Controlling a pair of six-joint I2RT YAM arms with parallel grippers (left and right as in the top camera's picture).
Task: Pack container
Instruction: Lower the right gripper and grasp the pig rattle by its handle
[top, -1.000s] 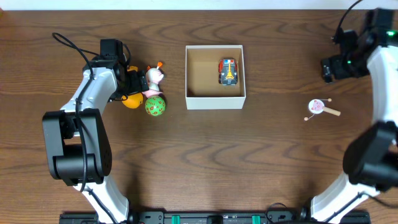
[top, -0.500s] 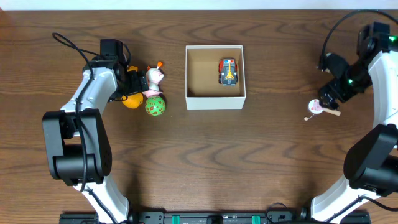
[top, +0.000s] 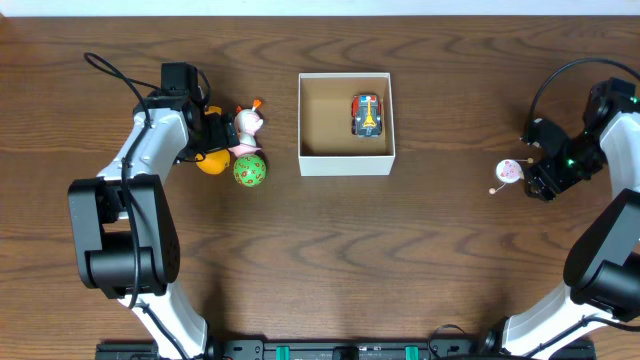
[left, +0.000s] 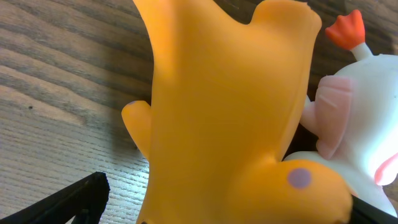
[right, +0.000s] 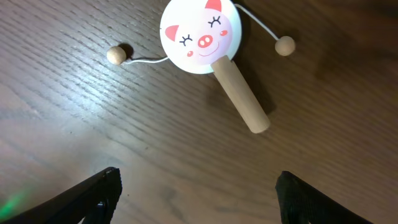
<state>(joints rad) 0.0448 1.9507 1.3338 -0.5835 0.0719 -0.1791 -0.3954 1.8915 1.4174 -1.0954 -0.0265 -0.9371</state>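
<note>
Well, my right jaws stand spread wide close above the brown wooden tabletop (right: 93, 124), with nothing between them. Just ahead of them lies a small wooden rattle drum with a white round face painted as a pink pig (right: 202, 34). It lies flat, its plain wooden handle slanting back towards my right-hand finger, and a small wooden bead on a white string lies at each side of the face. Neither finger touches it.

My left jaws are spread wide too, and a smooth orange rubber toy (left: 230, 112) fills the space between them. The one dark fingertip (left: 62, 202) I see clearly stands apart from the toy, with bare tabletop showing in the gap. Pressed against the orange toy's far side is a white and pink toy figure with an orange-red crest (left: 354, 118). From above, a green ball with coloured spots (top: 250, 169) sits just beside both of them.

Further out, the square shallow container with white walls and a brown cardboard inside (top: 345, 165) rests open between my two arms, near the left group of toys and well apart from the rattle. A small blue, red and yellow toy car (top: 367, 115) lies inside it, by the wall on my right side.
</note>
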